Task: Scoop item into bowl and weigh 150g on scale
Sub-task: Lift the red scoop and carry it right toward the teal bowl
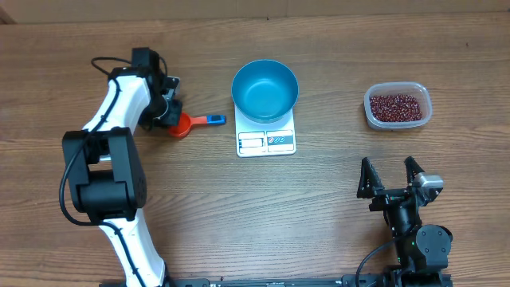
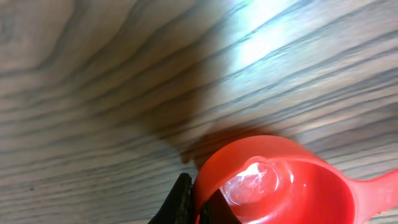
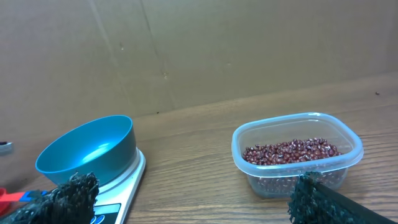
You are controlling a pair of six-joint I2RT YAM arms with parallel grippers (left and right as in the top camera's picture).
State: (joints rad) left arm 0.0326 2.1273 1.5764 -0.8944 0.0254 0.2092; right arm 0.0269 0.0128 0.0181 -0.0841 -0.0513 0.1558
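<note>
on scoop rim, left jaws tight

The flat white scale lies just past the handle end of the orange-red scoop, and its display and label strip shows uncovered. The deep, round blue bowl stands upright on the rest of the scale, its rim overhanging the sides. The small dark red beans lie heaped in a clear tub, well beyond the scale on the scoop's handle side.
</note>
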